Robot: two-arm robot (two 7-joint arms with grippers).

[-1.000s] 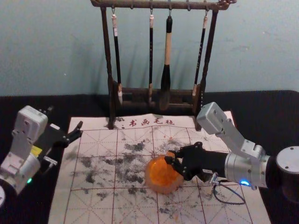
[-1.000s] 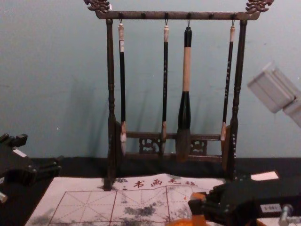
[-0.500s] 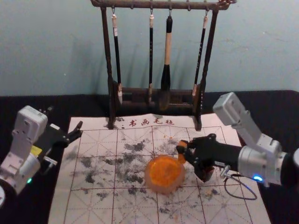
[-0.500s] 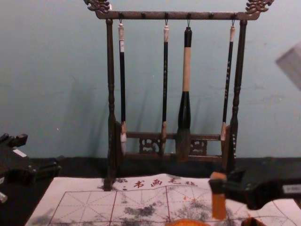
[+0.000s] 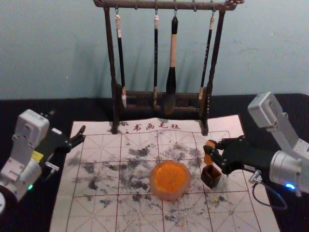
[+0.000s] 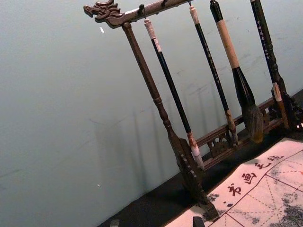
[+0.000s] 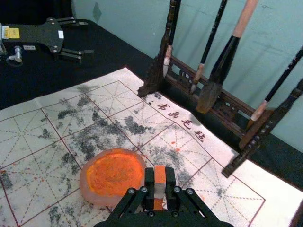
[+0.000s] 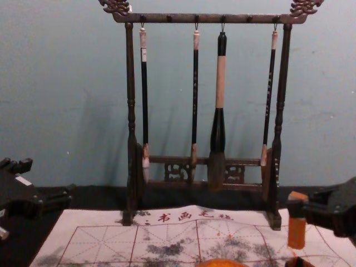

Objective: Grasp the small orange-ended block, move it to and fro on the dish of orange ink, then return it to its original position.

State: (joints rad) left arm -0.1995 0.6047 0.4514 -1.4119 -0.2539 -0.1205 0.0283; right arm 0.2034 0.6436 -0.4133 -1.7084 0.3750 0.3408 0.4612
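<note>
Block (image 8: 296,232), orange at each end and pale at the waist, hangs nearly upright in my right gripper (image 5: 211,151), above and just behind the small open box (image 5: 211,177) on the printed mat (image 5: 96,212). My fingers are closed on its pale middle, one to each side. The dish of orange ink (image 5: 170,180) sits beside the box, apart from the block. My left gripper (image 7: 89,37), fingers wide and holding nothing, waits at the left edge of the mat.

I judge the block light and stiff, with no give under a firm pinch; a chipped edge looks a likelier mishap than a bend. Its ends look inked and would probably be slick and quick to smear, so the pale waist is the place to hold it. A grip lower down could slide, and would crowd the box walls. The inking looks finished, and the box seems to be the block's home: what remains is to line the lower end up with the opening, lower it straight and let go gently.
</note>
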